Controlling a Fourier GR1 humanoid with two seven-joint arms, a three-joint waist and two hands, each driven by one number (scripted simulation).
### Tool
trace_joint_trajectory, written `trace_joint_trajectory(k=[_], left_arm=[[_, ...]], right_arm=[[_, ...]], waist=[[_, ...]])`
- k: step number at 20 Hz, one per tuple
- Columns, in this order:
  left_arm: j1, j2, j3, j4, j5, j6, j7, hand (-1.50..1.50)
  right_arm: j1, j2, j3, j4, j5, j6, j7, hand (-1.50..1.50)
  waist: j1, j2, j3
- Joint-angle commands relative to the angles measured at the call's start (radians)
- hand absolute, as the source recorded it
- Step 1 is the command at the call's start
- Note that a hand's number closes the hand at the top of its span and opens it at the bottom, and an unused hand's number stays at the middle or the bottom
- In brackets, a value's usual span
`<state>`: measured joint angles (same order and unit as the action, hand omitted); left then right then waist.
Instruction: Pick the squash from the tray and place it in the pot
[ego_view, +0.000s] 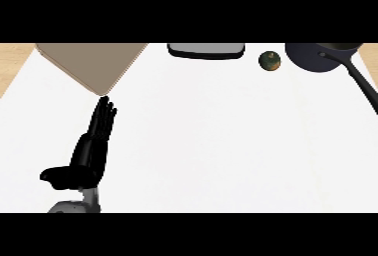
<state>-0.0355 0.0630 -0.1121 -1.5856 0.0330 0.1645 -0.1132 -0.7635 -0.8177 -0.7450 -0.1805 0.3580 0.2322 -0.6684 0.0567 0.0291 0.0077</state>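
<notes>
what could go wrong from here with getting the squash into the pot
The squash lies on the white counter beside the pot, not on the tan tray, so a reach to the tray finds nothing. It looks rounded and may roll when touched. Only the left hand shows, open at the view's left, far across from the squash; a reach could brush the pot's body.

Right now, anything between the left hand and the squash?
Head view: only bare white counter between the left hand and the squash. The tray sits just beyond the fingertips, off that line.
</notes>
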Motion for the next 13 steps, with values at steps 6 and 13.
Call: trace_joint_trajectory(k=[6,13], left_arm=[[-0.024,0.006,0.001,0.014,-0.009,-0.008,-0.005,0.0],[-0.013,-0.009,-0.009,0.007,-0.015,0.002,-0.011,0.0]], right_arm=[[0.021,-0.073,-0.044,0.022,-0.036,0.012,-0.007,-1.5],[0.095,-0.095,-0.11,0.039,-0.093,-0.013,-0.04,-1.5]], waist=[[0.013,0.006,0.002],[0.007,0.009,0.005]])
